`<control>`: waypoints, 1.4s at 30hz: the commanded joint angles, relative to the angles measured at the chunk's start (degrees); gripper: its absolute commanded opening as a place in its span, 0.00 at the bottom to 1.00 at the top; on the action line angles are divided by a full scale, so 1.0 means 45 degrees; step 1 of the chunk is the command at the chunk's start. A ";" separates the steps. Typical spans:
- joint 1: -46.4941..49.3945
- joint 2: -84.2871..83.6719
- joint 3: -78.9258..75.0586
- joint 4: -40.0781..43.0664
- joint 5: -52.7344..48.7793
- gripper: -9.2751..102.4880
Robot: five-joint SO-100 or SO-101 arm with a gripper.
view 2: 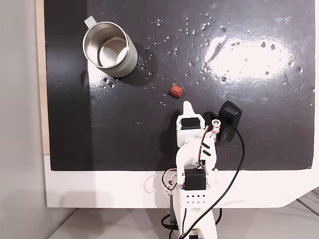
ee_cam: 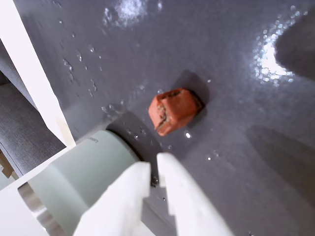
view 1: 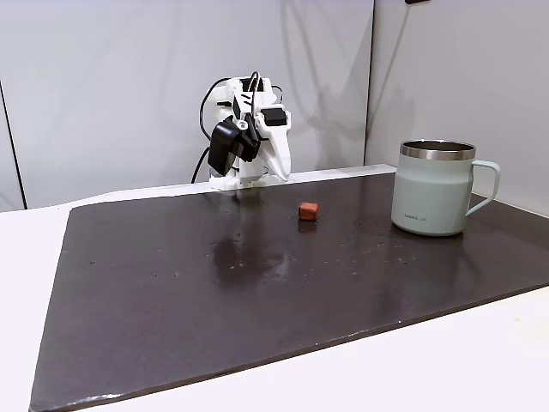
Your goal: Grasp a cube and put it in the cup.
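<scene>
In the wrist view my hand (ee_cam: 153,173) comes in from the bottom edge with its two white fingers almost together and nothing between them, so it is closed and empty. The cube (ee_cam: 173,111) lies on the dark wet-looking bench (ee_cam: 236,162) just ahead of the fingertips, not touching them. The cup (ee_cam: 83,177) is at the lower left, close beside my fingers.

In a fixed view from the front, the cube (view 1: 308,211) sits alone between my arm and the cup (view 1: 433,187), which stands upright, well apart from it.

In a fixed view from above, the cube (view 2: 176,91) is just beyond the tip of my hand (view 2: 187,105), and the cup (view 2: 109,49) is further up and to the left.

I judge the cube light and stiff, a little rough, but the drops may make it slippery; I would open wide and take it on two opposite flat sides
</scene>
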 commanded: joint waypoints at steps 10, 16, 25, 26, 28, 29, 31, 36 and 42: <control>-0.0586 -0.0137 -0.3848 0.1387 -0.0625 0.08; -0.0703 -0.2129 -0.5879 0.1582 -0.0527 0.08; -0.1133 -0.6621 -1.0684 0.2832 0.0332 0.08; -0.1133 -0.7051 -1.1191 0.3105 0.0508 0.08; -0.1152 -0.7832 -1.2070 0.3730 0.0762 0.08; -0.1211 -0.8242 -1.2500 0.4102 0.0859 0.08; -0.1406 -0.8965 -1.3262 0.4844 0.0977 0.08; -0.1895 -1.0371 -1.4648 0.6543 0.0977 0.08; -0.1914 -1.1406 -1.5488 0.7793 -0.0020 0.08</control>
